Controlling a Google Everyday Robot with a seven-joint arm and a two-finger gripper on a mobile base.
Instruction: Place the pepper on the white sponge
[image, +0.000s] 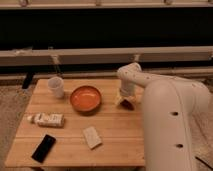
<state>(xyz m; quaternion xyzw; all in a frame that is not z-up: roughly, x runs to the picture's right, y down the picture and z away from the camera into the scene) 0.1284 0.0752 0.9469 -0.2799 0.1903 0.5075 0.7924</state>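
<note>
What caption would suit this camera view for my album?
Robot's gripper down by the pepper beside the orange bowl, white sponge lying on the wooden table.

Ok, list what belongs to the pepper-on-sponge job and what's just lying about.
Job: pepper, white sponge, pincer low beside the pepper, right of the orange bowl.
Lying about on the table: orange bowl, cup, bottle, black phone.

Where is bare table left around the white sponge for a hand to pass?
Bare table runs between the orange bowl and the white sponge, and from the sponge right to the arm. The left is crowded: cup, bottle, phone. The claw is at the pepper, right of the bowl.
</note>
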